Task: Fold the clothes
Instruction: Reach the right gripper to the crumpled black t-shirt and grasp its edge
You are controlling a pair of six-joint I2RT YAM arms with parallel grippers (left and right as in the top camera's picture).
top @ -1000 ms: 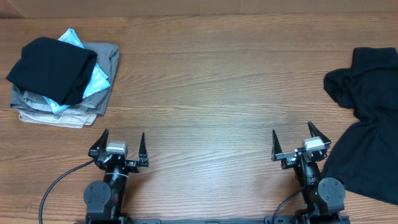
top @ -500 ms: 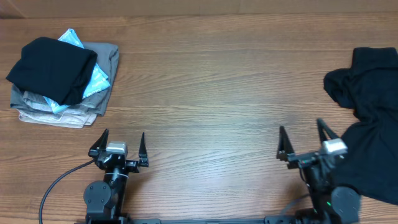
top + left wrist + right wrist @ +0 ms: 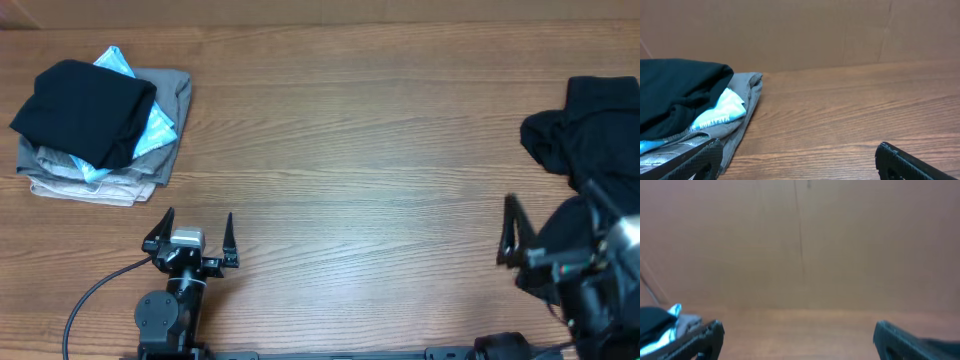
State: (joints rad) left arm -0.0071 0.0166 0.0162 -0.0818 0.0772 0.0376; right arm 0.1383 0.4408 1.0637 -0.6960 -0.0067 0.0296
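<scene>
Overhead shows the large black soft-fabric T-shirt [image 3: 600,150] crumpled at the right edge of the wooden table [image 3: 350,130], no fold made yet, with the left gripper [image 3: 198,214] and right gripper [image 3: 797,330] both spread apart and empty.

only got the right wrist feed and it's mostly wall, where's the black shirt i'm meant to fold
observer: the black T-shirt lies crumpled at the table's right side, beside the right gripper.
operator: what's the blue bit at my left edge
observer: part of a folded pile of clothes at the far left.
operator: and the left gripper
observer: the left gripper is open and empty, near the front edge, short of that pile.
</scene>
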